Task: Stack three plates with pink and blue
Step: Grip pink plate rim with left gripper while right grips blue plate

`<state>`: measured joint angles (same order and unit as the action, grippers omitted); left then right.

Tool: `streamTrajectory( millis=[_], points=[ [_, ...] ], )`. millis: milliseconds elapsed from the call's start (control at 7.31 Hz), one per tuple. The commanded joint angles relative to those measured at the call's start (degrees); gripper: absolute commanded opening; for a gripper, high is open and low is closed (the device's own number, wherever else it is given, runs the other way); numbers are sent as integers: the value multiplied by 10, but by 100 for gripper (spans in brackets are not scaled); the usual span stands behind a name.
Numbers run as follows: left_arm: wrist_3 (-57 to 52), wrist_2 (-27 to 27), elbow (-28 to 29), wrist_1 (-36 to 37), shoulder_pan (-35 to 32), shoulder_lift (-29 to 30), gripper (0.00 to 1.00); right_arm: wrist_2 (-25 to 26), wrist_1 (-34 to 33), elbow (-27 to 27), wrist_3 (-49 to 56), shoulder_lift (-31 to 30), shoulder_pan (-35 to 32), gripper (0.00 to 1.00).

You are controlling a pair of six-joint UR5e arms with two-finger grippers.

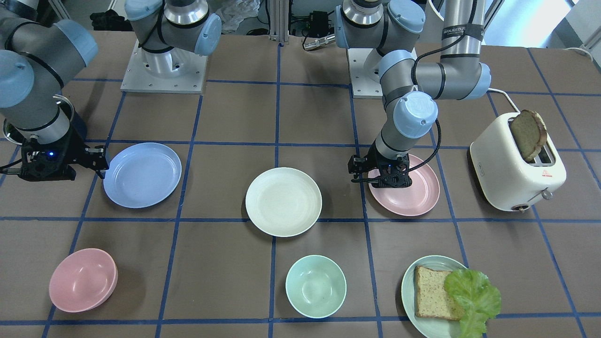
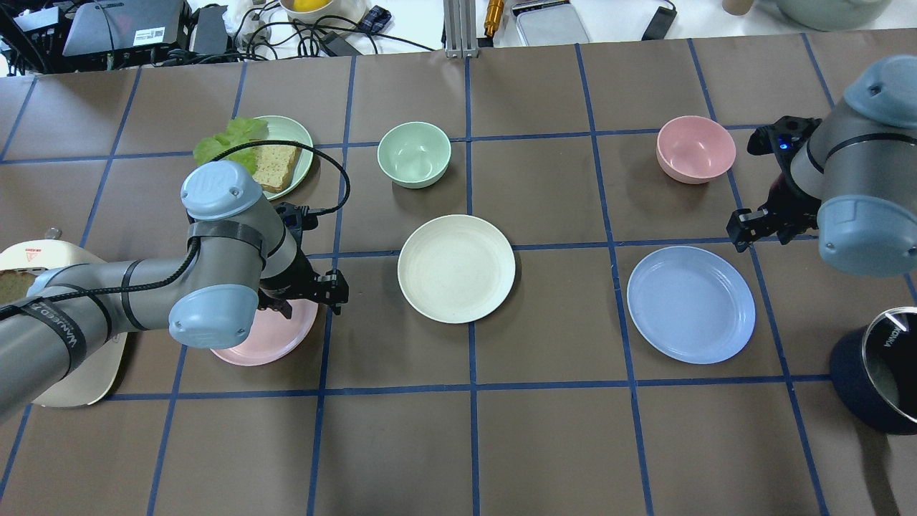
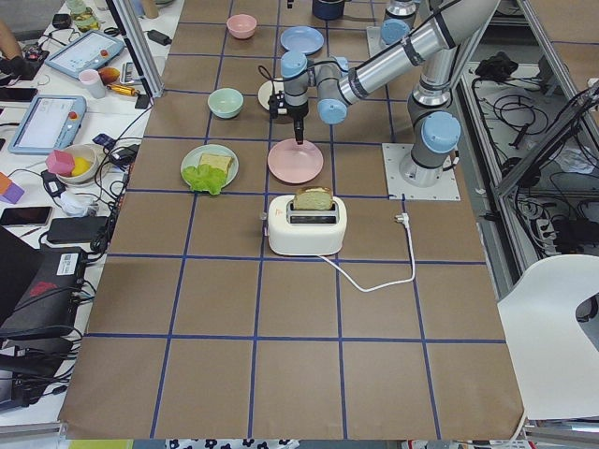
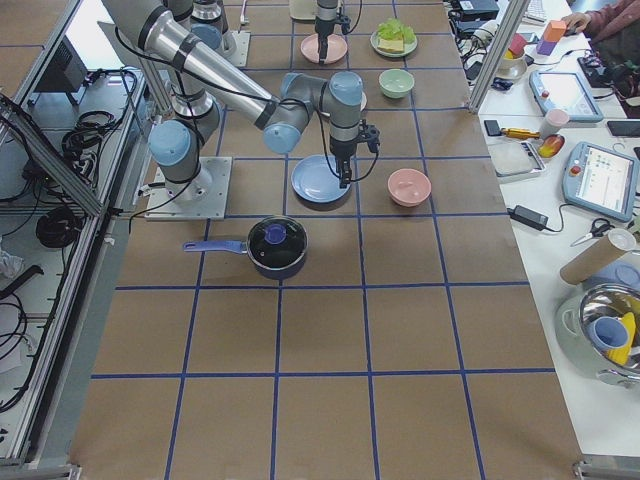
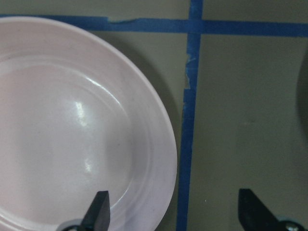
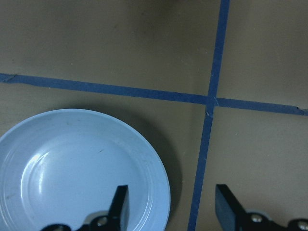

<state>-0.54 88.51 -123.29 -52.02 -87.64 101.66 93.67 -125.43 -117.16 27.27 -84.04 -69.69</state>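
Note:
The cream-white plate (image 1: pixel 283 201) lies at the table's middle, also in the overhead view (image 2: pixel 456 268). The pale pink plate (image 1: pixel 415 195) lies on my left side (image 2: pixel 261 340). My left gripper (image 1: pixel 389 182) is open and low over it. In the left wrist view its fingers (image 5: pixel 98 214) straddle the pink plate's (image 5: pixel 72 134) rim. The light blue plate (image 1: pixel 142 174) lies on my right side (image 2: pixel 690 304). My right gripper (image 2: pixel 752 229) is open at its far edge. In the right wrist view its fingers (image 6: pixel 121 207) straddle the blue plate's (image 6: pixel 72 173) rim.
A deeper pink bowl (image 1: pixel 83 280), a mint bowl (image 1: pixel 315 286) and a mint plate with bread and lettuce (image 1: pixel 425 307) stand along the operators' side. A white toaster (image 1: pixel 516 178) holding toast stands beyond the pink plate. A dark pot (image 2: pixel 877 373) stands near the blue plate.

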Motion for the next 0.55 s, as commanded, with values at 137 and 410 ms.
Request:
streamTrajectory(
  millis=[137, 410],
  points=[
    [-26, 3, 1, 2, -1, 13, 0, 1, -56, -20, 26, 43, 1, 60],
    [-37, 5, 9, 6, 0, 1, 0, -1, -57, -22, 37, 48, 20, 59]
  ],
)
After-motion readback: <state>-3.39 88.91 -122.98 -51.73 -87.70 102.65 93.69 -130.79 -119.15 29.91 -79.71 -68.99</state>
